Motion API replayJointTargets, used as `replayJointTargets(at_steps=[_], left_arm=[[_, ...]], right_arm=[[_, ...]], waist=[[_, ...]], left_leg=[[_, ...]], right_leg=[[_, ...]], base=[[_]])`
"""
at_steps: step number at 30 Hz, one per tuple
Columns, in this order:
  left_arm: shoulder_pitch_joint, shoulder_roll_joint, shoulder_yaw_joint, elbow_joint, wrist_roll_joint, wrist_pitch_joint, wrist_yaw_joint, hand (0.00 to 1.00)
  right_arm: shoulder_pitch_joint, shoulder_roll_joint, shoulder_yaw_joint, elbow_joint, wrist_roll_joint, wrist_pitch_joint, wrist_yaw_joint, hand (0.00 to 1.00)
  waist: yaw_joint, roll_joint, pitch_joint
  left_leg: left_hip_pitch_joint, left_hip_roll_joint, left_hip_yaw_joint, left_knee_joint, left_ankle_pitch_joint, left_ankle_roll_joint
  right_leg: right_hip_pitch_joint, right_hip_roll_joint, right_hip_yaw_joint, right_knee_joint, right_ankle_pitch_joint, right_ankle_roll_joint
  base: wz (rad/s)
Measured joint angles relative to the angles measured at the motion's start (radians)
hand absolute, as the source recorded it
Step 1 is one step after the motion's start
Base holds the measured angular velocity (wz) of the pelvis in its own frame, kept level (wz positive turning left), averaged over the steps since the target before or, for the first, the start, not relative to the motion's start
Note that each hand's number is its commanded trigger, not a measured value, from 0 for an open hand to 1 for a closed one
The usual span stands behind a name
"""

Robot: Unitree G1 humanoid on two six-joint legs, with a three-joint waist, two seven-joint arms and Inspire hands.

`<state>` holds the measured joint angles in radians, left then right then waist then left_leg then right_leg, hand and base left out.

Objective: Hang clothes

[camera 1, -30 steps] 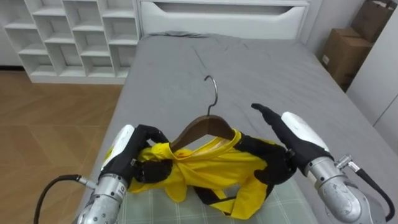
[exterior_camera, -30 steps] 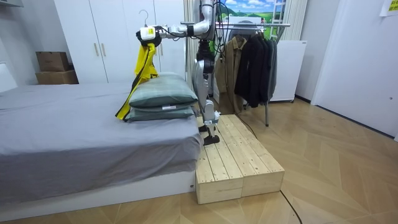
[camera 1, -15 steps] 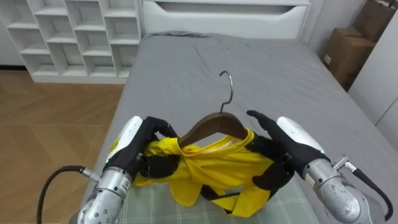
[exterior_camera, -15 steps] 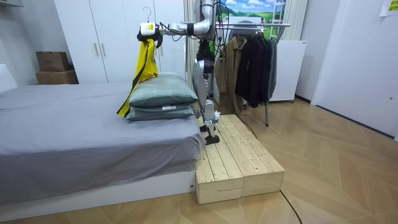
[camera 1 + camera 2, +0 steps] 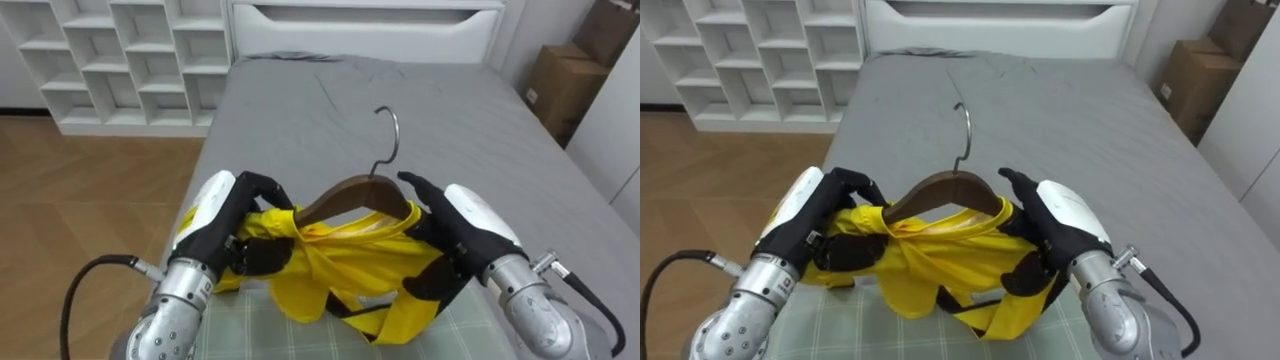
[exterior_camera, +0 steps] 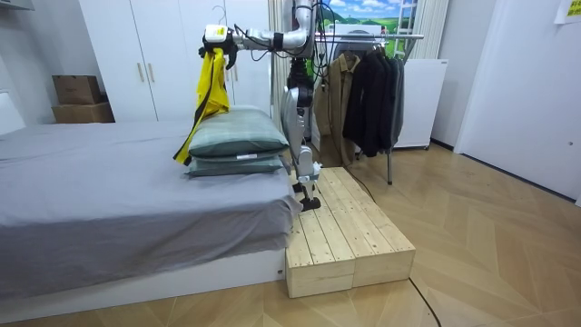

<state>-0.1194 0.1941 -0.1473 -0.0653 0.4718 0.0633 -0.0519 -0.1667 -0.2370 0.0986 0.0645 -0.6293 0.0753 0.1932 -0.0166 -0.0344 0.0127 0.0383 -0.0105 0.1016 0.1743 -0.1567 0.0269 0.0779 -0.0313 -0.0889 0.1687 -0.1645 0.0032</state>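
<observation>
A yellow garment with black trim hangs on a brown wooden hanger with a metal hook. I hold it up in front of me over the bed. My left hand is curled round the garment and the hanger's left end. My right hand is open beside the garment at the hanger's right end. In the room view the garment dangles from my raised left hand above the pillows.
A grey bed stretches ahead, white shelves to its left, a cardboard box to the right. In the room view I stand on a wooden platform beside the bed, with a rack of dark coats behind me.
My left hand has lifted the hanger and garment higher and a little to the right. In the room view the garment's hem has risen along the pillows.
</observation>
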Motion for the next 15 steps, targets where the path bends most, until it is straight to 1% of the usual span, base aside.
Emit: replayJointTargets(at_steps=[3,9,13,15], left_arm=[[0.0,0.004,-0.013,-0.001,0.002,0.0,0.0,1.0],[0.0,0.003,-0.013,-0.001,0.0,0.0,0.0,1.0],[0.0,0.004,-0.013,-0.001,0.0,0.0,0.0,1.0],[0.0,0.005,-0.013,-0.001,0.0,0.0,0.0,1.0]], right_arm=[[0.0,0.003,0.006,0.034,-0.002,0.0,-0.014,0.0],[0.0,0.003,0.006,0.089,-0.008,-0.005,-0.053,0.0],[-0.001,0.003,0.006,0.113,-0.008,-0.021,-0.088,0.0],[0.0,0.003,0.007,0.123,-0.008,-0.022,-0.095,0.0]], waist=[[-0.001,0.002,0.0],[-0.001,0.003,0.0002],[0.0,0.003,0.0001],[0.0,0.003,0.0002]], left_leg=[[-0.001,0.0,0.001,0.007,0.0,0.0],[-0.003,0.0,0.0,0.006,0.0,0.0],[-0.001,0.0,0.0,0.008,0.0,0.0],[-0.001,0.0,0.0,0.008,0.0,0.0]], right_leg=[[0.003,-0.001,0.0,0.0,0.0,0.0],[0.003,0.0,-0.004,0.001,0.0,0.0],[0.004,0.0,-0.004,0.003,0.0,0.0],[0.005,-0.001,-0.004,0.003,0.0,0.0]], base=[[0.0],[0.0],[0.0],[0.0]])
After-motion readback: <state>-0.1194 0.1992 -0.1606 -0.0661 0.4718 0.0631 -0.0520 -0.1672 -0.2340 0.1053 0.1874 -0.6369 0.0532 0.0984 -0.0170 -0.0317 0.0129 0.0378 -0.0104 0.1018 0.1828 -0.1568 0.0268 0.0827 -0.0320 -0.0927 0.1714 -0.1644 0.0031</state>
